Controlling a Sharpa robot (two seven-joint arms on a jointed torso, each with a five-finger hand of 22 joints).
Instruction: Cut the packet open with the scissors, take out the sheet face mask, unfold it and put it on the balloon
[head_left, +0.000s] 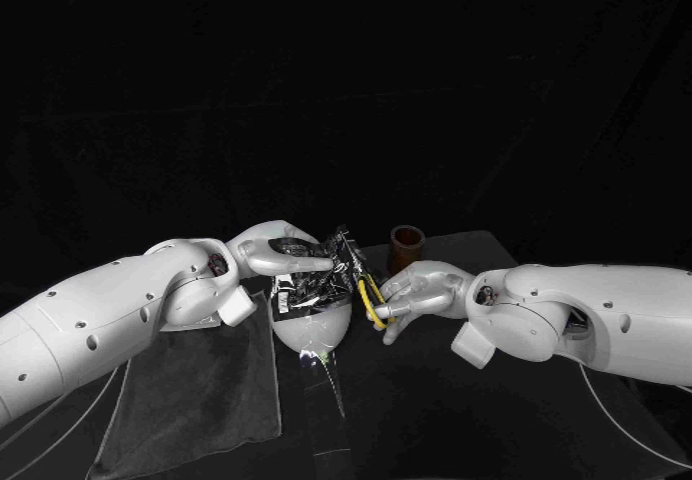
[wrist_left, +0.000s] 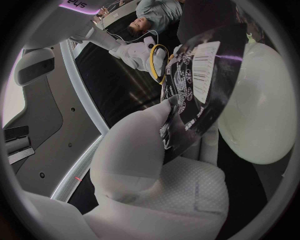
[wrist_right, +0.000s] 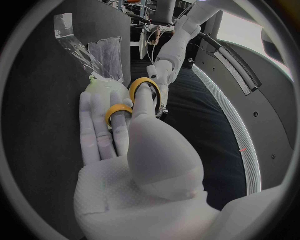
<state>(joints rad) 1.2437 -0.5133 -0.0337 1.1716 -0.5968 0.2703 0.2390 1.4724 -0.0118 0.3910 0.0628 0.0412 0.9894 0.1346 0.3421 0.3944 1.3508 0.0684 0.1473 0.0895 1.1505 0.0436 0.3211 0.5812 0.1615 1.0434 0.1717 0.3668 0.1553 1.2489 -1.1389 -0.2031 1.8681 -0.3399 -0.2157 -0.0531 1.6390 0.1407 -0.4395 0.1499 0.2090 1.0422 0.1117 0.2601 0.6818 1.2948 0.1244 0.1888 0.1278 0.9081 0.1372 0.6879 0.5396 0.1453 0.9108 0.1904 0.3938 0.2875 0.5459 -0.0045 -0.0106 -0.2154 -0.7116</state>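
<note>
My left hand holds the black face mask packet upright above the white balloon. In the left wrist view the packet with its white label is pinched by my left hand, the balloon beside it. My right hand holds the yellow-handled scissors, fingers through the loops, blades lying against the packet's right edge. The right wrist view shows my right hand in the yellow scissors loops, with the balloon beyond. No sheet mask is visible.
A brown cylinder stands just behind my right hand. A grey cloth lies on the table under my left arm. A clear plastic strip runs from the balloon towards the near edge.
</note>
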